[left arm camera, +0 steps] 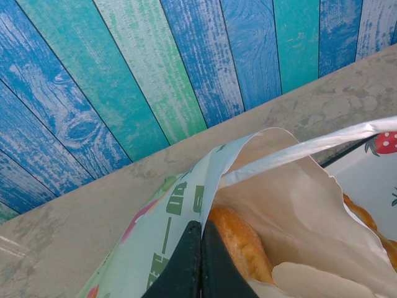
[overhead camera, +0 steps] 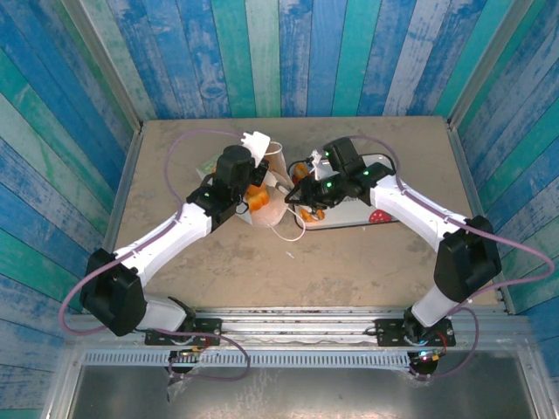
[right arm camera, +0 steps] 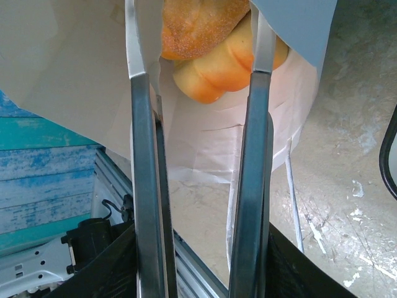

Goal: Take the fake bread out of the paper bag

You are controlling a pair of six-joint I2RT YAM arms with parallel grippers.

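Left fingers (left arm camera: 200, 261): pressed together, pinching the rim of the paper bag (left arm camera: 298, 198).
Right fingers (right arm camera: 201, 37): a narrow gap apart and gripping nothing, with the tips just in front of the fake bread (right arm camera: 208, 28) at the bag's mouth.
Fake bread: a brown sugared roll sits above a paler orange ridged piece. Another golden roll lies inside the bag, just beside the left fingers.
Paper bag: white with green lettering outside, mid-surface between the arms. Its mouth gapes toward the right fingers. I cannot tell its long axis.
Handle (left arm camera: 310, 149): a thin white loop across the mouth.
Tray (overhead camera: 367, 214): white with a strawberry print, just right of the bag.
Surface (overhead camera: 349, 271): mottled beige.
Room: walls (overhead camera: 288, 52) of blue, teal and green planks.
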